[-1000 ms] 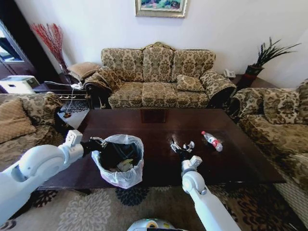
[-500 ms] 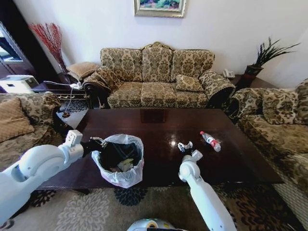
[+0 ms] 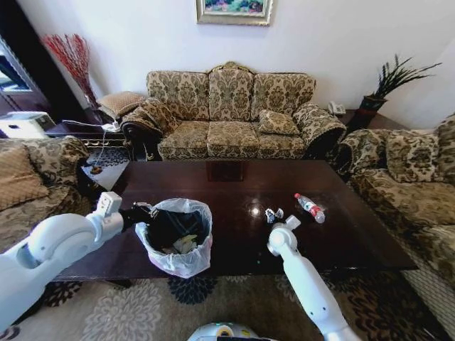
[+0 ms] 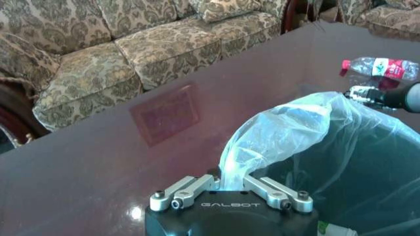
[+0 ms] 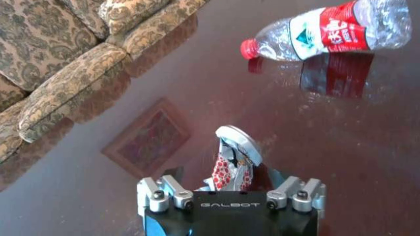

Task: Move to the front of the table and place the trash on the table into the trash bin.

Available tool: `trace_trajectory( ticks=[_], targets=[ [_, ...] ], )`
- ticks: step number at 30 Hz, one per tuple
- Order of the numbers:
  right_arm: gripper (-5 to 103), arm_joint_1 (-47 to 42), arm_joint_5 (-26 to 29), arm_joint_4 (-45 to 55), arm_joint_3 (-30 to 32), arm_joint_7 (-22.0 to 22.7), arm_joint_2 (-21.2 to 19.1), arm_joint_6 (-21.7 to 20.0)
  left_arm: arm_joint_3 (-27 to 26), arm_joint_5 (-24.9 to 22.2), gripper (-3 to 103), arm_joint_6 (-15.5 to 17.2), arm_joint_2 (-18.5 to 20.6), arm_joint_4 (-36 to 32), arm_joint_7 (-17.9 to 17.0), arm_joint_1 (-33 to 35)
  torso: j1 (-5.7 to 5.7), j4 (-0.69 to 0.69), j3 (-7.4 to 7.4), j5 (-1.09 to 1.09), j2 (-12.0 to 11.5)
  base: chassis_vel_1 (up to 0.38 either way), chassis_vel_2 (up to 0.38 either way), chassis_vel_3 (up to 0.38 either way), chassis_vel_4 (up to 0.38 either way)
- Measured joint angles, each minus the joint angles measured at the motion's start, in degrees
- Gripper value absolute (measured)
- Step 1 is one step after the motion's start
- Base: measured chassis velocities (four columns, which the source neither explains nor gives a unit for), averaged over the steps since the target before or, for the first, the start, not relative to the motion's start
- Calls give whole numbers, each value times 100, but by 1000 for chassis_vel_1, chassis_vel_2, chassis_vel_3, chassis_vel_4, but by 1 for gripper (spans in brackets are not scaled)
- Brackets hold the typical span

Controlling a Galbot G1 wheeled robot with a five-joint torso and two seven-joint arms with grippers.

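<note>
Bright daylit room, even light on the pale wall, glossy table (image 3: 234, 188) mirroring the picture and sofa, small glare spot at centre of the head view, wide-angle bending at its edges, soft focus on the near gripper housings in both wrist views

I am working in a home living room: 3 patterned sofas (image 3: 231, 114) around a dark coffee table (image 3: 234, 181), a framed painting (image 3: 237, 11), a plant (image 3: 394, 82).

Glossy wooden table (image 3: 234, 186); bottle (image 5: 331, 31) seemingly clear plastic.
</note>
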Motion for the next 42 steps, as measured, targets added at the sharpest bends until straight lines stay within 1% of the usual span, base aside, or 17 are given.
trace_trajectory(
  ticks=[1, 2, 5, 6, 10, 12, 15, 17, 20, 22, 25, 31, 33, 34, 37, 40, 42],
  targets=[
    [74, 1, 11, -17, 0, -45, 1, 0, 0, 0, 2, 0, 0, 0, 0, 0, 0, -1, 0, 0, 0, 0, 0, 0, 0],
    [74, 0, 12, -18, 1, -77, 0, 5, 0, 0, 2, 0, 0, 0, 0, 0, 0, -1, 0, 0, 0, 0, 0, 0, 0],
    [63, -9, 12, -17, 1, -116, 0, 22, 0, 0, 2, 0, 0, 0, -1, 0, 0, 0, 0, 0, 0, 0, 0, 0, 0],
    [63, -9, 12, -17, 1, -116, 0, 22, 0, 0, 2, 0, 0, 0, -1, 0, 0, 0, 0, 0, 0, 0, 0, 0, 0],
    [41, -38, 26, 18, 13, -147, -7, 33, 0, 0, 2, 0, 0, 0, 0, 0, 0, 0, 0, 0, 0, 0, 0, 0, 0],
    [41, -45, 33, 30, 20, -151, -9, 35, 0, 0, 2, 0, 0, 0, 0, 0, 0, 0, 0, 0, 0, 0, 0, 0, 0],
    [25, -73, 41, 65, 39, -158, -27, 44, 0, 0, 2, 0, 0, 0, 0, 0, -1, 0, -1, -1, 1, 0, 0, 0, 0],
    [21, -81, 44, 80, 47, -159, -32, 46, 0, 0, 2, 0, 0, 0, -1, 0, -1, -1, -1, -1, 1, 0, 0, 0, 0],
    [9, -149, 63, 201, 71, -159, -39, 44, 0, 0, 2, 0, 0, 0, 0, 0, -1, 0, 0, 5, 0, 0, 0, 0, 0],
    [9, -179, 40, 290, 81, -161, -43, 45, 0, 0, 2, 0, 0, 0, 0, 0, 0, 1, 0, 1, 0, 0, 0, 0, 0],
    [1, -374, -378, 707, 79, -315, -76, 88, 0, 0, 2, 0, 0, 0, -1, 0, 0, 0, 0, 0, 0, 0, 0, 0, 0],
    [0, -598, -870, 1655, 3, -586, -151, 140, 0, 0, 2, 0, 0, 0, -2, 0, -1, -2, 0, 0, 1, 0, 0, 0, 0],
    [0, -664, -1087, 2354, -117, -946, -212, 175, 0, 0, 2, 0, 0, 0, -1, 0, -1, 0, -1, -1, 1, 0, 0, 0, 0],
    [0, -664, -1087, 2354, -117, -946, -212, 175, 0, 0, 2, 0, 0, 0, -1, 0, -1, 0, -1, -1, 1, 0, 0, 0, 0],
    [0, -652, -1339, 3133, -437, -1576, -343, 192, 0, 0, 2, 0, 0, 0, -2, 0, -1, 0, -1, -1, 1, 0, 0, 0, 0],
    [0, -502, -1235, 3675, -742, -1680, -386, -13, 0, 0, 2, 0, 0, 0, -1, 0, -1, -1, 0, -1, 1, 0, 0, 0, 0],
    [0, -233, -808, 4288, -1152, -1678, -387, -327, 0, 0, 2, 0, 0, 0, -1, 0, -1, 1, -1, -1, 1, 0, 0, 0, 0]
  ],
)
